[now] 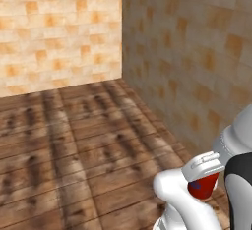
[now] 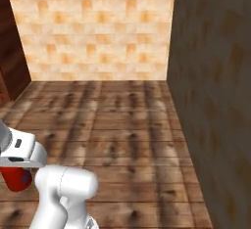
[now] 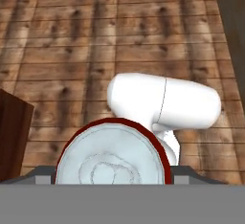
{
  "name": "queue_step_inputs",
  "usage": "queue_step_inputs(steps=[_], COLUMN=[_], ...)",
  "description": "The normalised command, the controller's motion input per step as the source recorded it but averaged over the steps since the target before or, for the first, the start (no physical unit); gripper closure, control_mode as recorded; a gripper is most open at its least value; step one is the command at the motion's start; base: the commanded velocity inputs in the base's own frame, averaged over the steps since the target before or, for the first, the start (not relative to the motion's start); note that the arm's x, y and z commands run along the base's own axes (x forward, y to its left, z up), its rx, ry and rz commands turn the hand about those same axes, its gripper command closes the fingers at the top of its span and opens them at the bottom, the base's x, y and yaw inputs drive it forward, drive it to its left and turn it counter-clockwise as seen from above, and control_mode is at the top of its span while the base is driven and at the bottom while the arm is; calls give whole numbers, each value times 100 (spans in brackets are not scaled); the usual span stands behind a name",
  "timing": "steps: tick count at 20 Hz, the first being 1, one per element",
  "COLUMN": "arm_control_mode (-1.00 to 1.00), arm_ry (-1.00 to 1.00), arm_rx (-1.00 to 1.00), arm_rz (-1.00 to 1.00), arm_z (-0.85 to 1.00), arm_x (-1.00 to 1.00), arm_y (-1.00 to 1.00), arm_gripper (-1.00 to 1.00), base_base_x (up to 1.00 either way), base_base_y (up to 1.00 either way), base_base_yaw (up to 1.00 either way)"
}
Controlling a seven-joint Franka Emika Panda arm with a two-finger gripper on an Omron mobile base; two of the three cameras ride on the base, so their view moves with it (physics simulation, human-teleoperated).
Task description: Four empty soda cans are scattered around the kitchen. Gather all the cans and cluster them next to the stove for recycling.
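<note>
A red soda can [image 1: 203, 185] with a silver-grey top sits in my gripper [image 1: 201, 176], high over the wooden floor, close beside my own arm. From the right base view the soda can [image 2: 16, 179] hangs under the white hand [image 2: 19, 155] at the lower left. In the hand view the can's top [image 3: 112, 158] is large and close. The dark fingertips [image 3: 42, 173] stand at both its sides, so my gripper [image 3: 112, 176] is shut on it. The stove is out of view.
Wooden plank floor [image 1: 74, 145] stretches ahead to a corner of two tan tiled walls [image 1: 187, 52]. A dark wooden cabinet side [image 2: 11, 61] stands at the left, and its edge [image 3: 12, 137] shows beside the hand.
</note>
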Motion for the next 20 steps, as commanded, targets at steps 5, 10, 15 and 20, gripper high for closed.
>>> queue_step_inputs(steps=[5, 10, 15, 20], arm_control_mode=[100, 100, 100, 100], arm_ry=[0, 0, 0, 0], arm_rx=[0, 0, 0, 0], arm_rz=[0, 0, 0, 0], arm_z=[0, 0, 0, 0], arm_x=[0, 0, 0, 0], arm_y=[0, 0, 0, 0], arm_gripper=[100, 100, 100, 100], base_base_x=[100, 100, 100, 100], base_base_y=[30, 30, 25, 21], base_base_yaw=[15, 26, 37, 59])
